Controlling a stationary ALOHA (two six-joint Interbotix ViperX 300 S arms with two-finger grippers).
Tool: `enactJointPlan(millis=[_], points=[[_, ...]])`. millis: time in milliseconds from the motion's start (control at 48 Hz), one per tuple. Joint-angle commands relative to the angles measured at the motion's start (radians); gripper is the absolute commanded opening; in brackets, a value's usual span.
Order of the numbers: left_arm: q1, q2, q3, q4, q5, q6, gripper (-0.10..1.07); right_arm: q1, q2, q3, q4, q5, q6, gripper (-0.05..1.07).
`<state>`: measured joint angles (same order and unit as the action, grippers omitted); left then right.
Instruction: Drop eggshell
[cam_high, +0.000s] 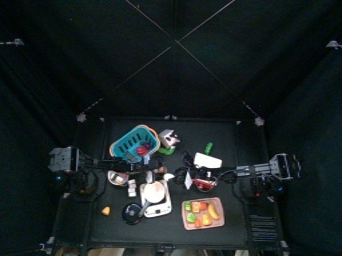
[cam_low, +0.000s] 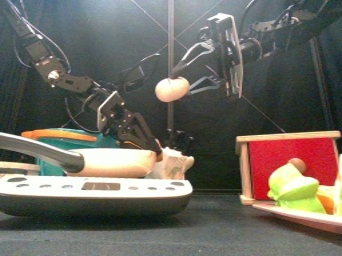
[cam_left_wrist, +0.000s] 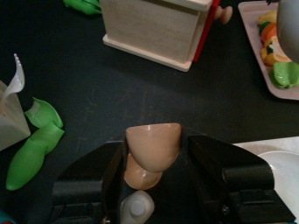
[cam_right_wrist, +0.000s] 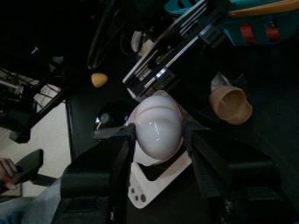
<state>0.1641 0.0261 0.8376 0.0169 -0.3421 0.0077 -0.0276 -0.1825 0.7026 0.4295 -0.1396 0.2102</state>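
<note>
Above the black table (cam_high: 100, 160), each gripper pinches half an eggshell: right gripper (cam_right_wrist: 162, 153) from 3 o'clock holds the white half (cam_right_wrist: 160, 125) aloft for dropping, left gripper (cam_left_wrist: 149, 171) from 9 the tan half (cam_left_wrist: 152, 153).

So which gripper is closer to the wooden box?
Right. The left gripper, holding a tan eggshell half, sits low, farther from the wooden box; the right gripper hangs higher, holding a white eggshell.

Small black bench (cam_high: 234, 205) at the middle of a pen, black curtains (cam_high: 54, 60) closing in on every side, thin pale cords crossing overhead, past the curtain edge a strip of lit pale floor (cam_right_wrist: 52, 114) — the rest dark.
</note>
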Motion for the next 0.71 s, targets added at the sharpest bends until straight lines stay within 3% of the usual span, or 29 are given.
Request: enactJointPlan(millis=[0,292,688], points=[[0.011,-0.005,-0.025,-0.002,-0.008,-0.002,0.71,-0.002,-0.032,-0.011,0.002,-0.009,-0.002,0.64],[0.011,-0.005,-0.025,-0.002,-0.008,-0.002,0.86,-0.003,-0.032,-0.009,0.002,-0.011,-0.002,0.64],[0.011,-0.026,-0.025,0.000,-0.006,-0.002,0.87,-0.002,-0.032,-0.011,0.002,-0.011,-0.002,0.64]])
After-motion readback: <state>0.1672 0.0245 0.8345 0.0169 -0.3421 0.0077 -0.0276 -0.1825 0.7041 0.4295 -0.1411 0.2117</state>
